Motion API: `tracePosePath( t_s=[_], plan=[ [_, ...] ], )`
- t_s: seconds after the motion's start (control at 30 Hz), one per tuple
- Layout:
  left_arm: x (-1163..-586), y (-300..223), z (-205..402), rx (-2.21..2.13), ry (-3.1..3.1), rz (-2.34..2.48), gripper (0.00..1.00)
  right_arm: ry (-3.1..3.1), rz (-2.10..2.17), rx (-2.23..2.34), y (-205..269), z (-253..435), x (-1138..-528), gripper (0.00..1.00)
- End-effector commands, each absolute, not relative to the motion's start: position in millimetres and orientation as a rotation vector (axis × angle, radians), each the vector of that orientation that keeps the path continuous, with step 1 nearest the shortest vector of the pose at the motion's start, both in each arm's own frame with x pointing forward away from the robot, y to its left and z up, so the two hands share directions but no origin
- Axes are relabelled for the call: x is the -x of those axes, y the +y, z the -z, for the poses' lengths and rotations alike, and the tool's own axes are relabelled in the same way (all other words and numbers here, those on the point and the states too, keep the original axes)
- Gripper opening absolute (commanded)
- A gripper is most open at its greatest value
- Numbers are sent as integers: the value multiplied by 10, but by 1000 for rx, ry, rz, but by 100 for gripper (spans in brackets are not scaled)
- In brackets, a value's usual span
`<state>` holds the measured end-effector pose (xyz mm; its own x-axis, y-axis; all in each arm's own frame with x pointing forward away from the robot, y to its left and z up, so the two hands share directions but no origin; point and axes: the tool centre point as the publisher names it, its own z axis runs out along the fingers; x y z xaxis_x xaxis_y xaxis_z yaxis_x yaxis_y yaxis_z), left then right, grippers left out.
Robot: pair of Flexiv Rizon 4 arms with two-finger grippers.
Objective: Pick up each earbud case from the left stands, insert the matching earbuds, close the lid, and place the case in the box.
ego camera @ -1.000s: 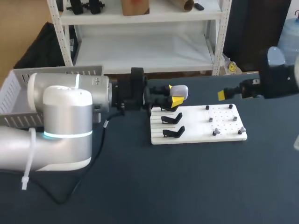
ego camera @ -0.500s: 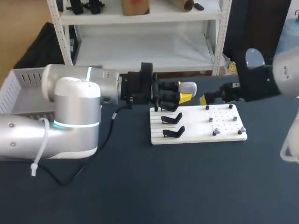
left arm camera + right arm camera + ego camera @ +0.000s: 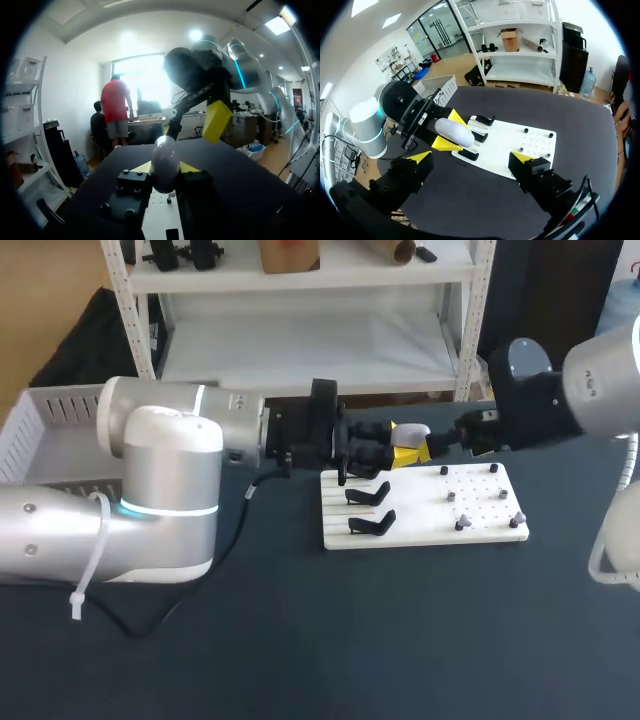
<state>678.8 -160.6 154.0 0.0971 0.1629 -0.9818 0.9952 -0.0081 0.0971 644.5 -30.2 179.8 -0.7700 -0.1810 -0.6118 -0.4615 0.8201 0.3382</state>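
A pale grey earbud case [image 3: 411, 430] hangs above the back left of the white board [image 3: 420, 530], lid down as far as I can tell. My left gripper [image 3: 400, 446] is shut on it. In the left wrist view the case [image 3: 164, 162] sits between its yellow tips. My right gripper [image 3: 438, 443] is just right of the case, open. In the right wrist view the case [image 3: 454, 132] is ahead of the wide-open gripper [image 3: 470, 157], touching neither finger. Two black stands [image 3: 370, 508] on the board's left are bare. Small earbuds [image 3: 460, 524] rest on pegs at its right.
A grey slotted box [image 3: 40, 425] stands at the table's far left, partly hidden behind my left arm. The white board [image 3: 515, 150] lies under both grippers. Dark tabletop [image 3: 400, 640] spreads in front of the board.
My left gripper has carried the case to the right, off the stands. My right arm has swung in leftward, so its gripper now stands close beside the case.
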Motion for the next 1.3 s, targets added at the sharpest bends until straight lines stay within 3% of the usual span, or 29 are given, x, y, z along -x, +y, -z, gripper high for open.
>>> tracePosePath(
  t_s=[0.03, 1.3],
  plan=[
    [-6750, -1610, -1542, -1359, 1257, 1043, 0, 2434, -616, 465, -232, -1786, -6486, 100],
    [-6614, -1571, -1618, -1355, 1235, 1046, 0, 2452, -567, 482, -302, -1832, -6505, 100]
  ],
)
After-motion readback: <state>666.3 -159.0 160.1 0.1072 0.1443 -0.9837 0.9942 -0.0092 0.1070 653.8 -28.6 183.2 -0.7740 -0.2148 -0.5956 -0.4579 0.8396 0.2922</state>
